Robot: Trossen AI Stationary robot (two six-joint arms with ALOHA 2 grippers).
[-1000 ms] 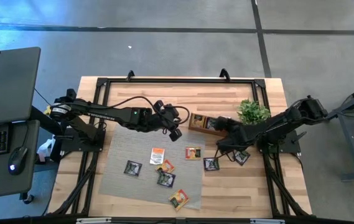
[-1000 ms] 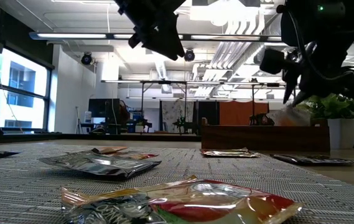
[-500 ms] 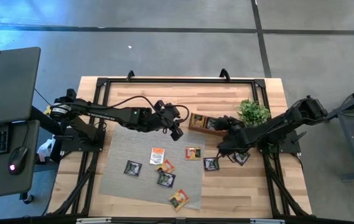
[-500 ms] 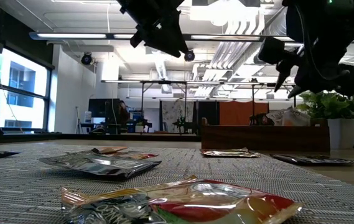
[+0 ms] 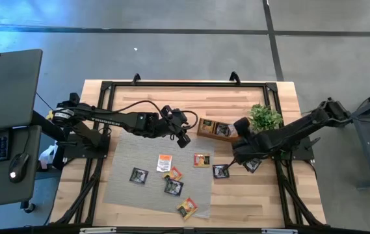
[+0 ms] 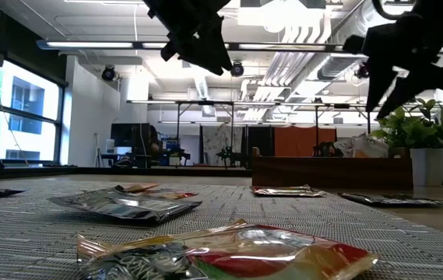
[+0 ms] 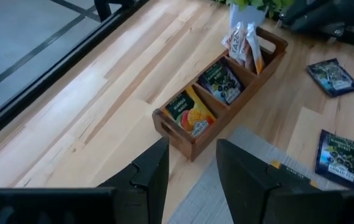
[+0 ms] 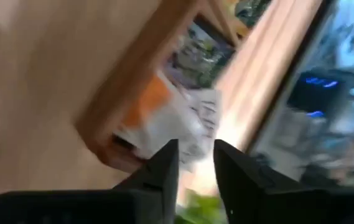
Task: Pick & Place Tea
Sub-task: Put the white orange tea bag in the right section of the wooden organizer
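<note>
Small flat tea sachets, orange, black and white, lie scattered on the grey mat (image 5: 147, 156): a white one (image 5: 164, 162), three orange ones (image 5: 201, 160) and two black ones (image 5: 220, 171). Another black sachet (image 5: 252, 165) lies on bare wood. The wooden tray (image 5: 212, 128) holds sachets: orange (image 7: 190, 112), black (image 7: 223, 81) and upright white ones (image 7: 245, 40). My left gripper (image 5: 183, 139) hovers open over the mat's far part, short of the tray. My right gripper (image 5: 235, 155) is open and empty, raised off the table near the tray's right end (image 6: 388, 85).
A small green plant (image 5: 264, 117) stands in a white pot just right of the tray (image 6: 423, 132). A black frame runs along the table's far edge (image 5: 185, 83). Bare wood lies between tray and far edge (image 7: 102, 93).
My right gripper has shifted a little toward the table's near edge. The white sachets stay standing in the tray. The left arm has kept still.
</note>
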